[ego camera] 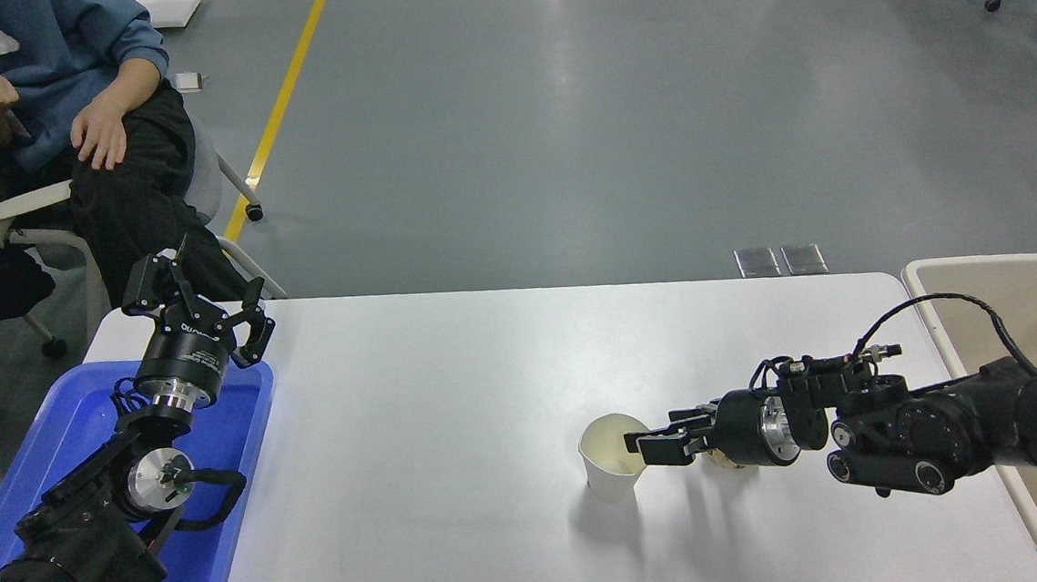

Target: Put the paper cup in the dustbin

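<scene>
The small white paper cup [607, 461] stands upright on the white table [435, 406], right of centre. My right gripper [655, 437] reaches in from the right, low over the table, with its open fingers at the cup's right rim. I cannot tell whether a finger touches the rim. The beige dustbin [991, 265] stands at the table's right edge, behind my right arm. My left gripper [196, 295] is parked open above the blue tray at the lower left.
A crumpled brown paper ball [721, 461] lies just right of the cup, mostly hidden behind my right gripper's wrist. A blue plastic tray [219, 440] sits at the table's left end. A person [96, 129] sits on a chair beyond the table's far left corner.
</scene>
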You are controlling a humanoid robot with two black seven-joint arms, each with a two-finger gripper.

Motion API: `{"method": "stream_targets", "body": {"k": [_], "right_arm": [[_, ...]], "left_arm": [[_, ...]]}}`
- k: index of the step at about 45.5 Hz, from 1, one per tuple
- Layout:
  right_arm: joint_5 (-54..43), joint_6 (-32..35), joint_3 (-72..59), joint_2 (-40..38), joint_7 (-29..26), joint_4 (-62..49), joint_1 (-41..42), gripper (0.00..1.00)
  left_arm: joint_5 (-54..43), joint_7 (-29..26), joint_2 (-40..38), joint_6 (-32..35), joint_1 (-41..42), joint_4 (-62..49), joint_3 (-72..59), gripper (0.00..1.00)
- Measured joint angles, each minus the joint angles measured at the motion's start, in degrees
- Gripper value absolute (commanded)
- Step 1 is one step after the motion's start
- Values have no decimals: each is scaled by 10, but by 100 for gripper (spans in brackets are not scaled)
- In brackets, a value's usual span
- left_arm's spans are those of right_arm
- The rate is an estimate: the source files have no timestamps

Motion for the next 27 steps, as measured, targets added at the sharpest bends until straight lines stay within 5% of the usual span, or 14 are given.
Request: {"method": "stream_targets", "body": {"k": [6, 27], "right_arm": [[0, -3, 1, 1, 2, 1, -2, 0], [1, -3, 0, -10, 4, 25, 7, 0]], "left_arm": [[0, 0, 0, 0, 0, 0, 0, 100], [0, 0, 0, 0, 0, 0, 0, 100]]}}
